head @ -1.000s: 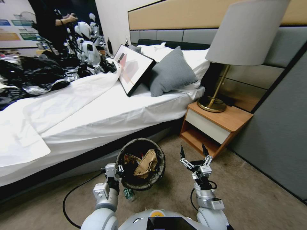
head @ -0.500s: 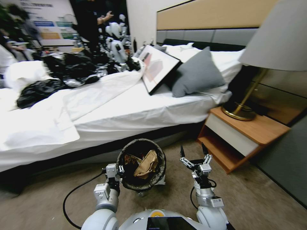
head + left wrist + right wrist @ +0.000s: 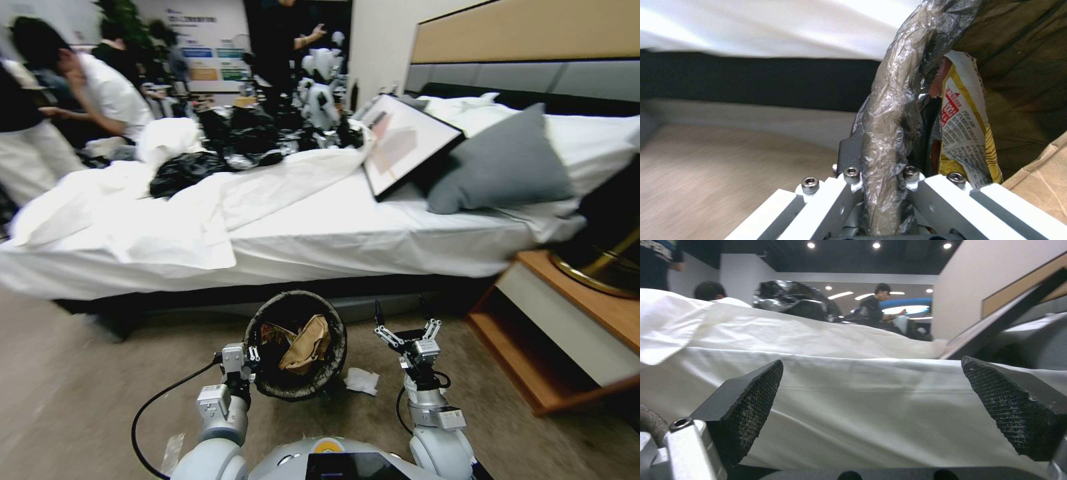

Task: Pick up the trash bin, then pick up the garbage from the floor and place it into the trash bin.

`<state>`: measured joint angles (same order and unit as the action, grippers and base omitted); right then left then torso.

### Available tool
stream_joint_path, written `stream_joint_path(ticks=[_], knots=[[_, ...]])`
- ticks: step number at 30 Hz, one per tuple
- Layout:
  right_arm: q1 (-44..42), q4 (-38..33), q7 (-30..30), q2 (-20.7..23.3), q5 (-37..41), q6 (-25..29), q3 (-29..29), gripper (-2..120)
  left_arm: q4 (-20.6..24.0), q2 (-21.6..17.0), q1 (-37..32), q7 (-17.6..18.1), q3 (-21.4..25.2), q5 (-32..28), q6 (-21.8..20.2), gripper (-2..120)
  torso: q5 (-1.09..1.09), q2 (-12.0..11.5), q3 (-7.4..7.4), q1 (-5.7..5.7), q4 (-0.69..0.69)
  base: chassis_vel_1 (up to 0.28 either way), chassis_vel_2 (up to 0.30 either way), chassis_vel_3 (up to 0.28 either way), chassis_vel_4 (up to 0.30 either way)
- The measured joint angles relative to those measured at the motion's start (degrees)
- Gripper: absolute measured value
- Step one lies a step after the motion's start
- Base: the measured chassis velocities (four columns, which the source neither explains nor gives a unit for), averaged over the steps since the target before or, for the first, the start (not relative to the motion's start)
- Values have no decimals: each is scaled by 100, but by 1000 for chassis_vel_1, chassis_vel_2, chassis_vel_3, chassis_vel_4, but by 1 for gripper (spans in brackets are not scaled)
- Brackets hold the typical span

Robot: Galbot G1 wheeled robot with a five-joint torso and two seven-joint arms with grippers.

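Carpet (image 3: 80,393), flat and beige-grey, is seen across the head view, with a black cable (image 3: 143,413) looping over it at the left beside the robot's left arm. The left gripper (image 3: 248,357) is clamped on the near-left rim of the small round dark bin lined with a dark brown-black bag (image 3: 337,333), which is held up in front of the robot, between the two arms, its mouth tilted toward the camera. Inside the bin a crumpled brown paper bag (image 3: 307,343) is seen, with a red-and-white wrapper (image 3: 270,332) just left of it. A crumpled white tissue (image 3: 362,381) lies on the carpet just right of the bin, between it and the right arm. The right gripper (image 3: 400,319) is raised beside the bin with its two dark fingers spread wide and nothing between them. Beyond both, a bed with white sheets (image 3: 333,233) runs across the view, and a wooden bedside table (image 3: 600,313) stands at the right edge.

The left wrist view adds detail: the crinkled bag-covered rim (image 3: 889,126) is pinched between the metal fingers, and a yellow, red and white printed wrapper (image 3: 965,126) stands against the inner wall, touching the brown paper bag (image 3: 1040,180). In the right wrist view the textured black pads (image 3: 751,400) are set well apart, facing the side of the bed (image 3: 862,406).
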<state>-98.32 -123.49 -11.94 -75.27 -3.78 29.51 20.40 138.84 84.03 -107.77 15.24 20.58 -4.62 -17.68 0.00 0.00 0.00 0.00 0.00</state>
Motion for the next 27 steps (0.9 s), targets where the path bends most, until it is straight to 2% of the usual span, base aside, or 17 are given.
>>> stream_joint_path(ticks=[8,9,15,18,23,25,27], knots=[[42,-11,15,-3,-6,-39,-35,100,-40,2,18,-21,25,24,96,0,0,0,0,0,3,108,110,115,97],[41,-15,21,-6,-7,-42,-34,100,-40,2,27,-19,23,22,97,0,0,0,0,0,-2,0,0,0,0],[17,-15,71,35,15,-81,19,100,-40,6,38,-16,26,19,97,0,0,0,0,0,0,0,0,0,0],[-36,-48,106,81,37,-255,57,100,-40,9,40,-16,27,19,97,0,0,0,0,0,0,0,0,0,0],[-166,-156,204,237,152,-759,69,100,-40,11,42,-14,27,19,95,0,0,0,0,0,0,0,0,0,0],[-203,-145,375,418,283,-1159,70,100,-40,10,44,-12,28,20,94,0,0,0,0,0,0,0,0,0,0],[-203,-123,393,462,326,-1257,69,100,-40,10,43,-13,30,21,94,0,0,0,0,0,0,0,0,0,0]])
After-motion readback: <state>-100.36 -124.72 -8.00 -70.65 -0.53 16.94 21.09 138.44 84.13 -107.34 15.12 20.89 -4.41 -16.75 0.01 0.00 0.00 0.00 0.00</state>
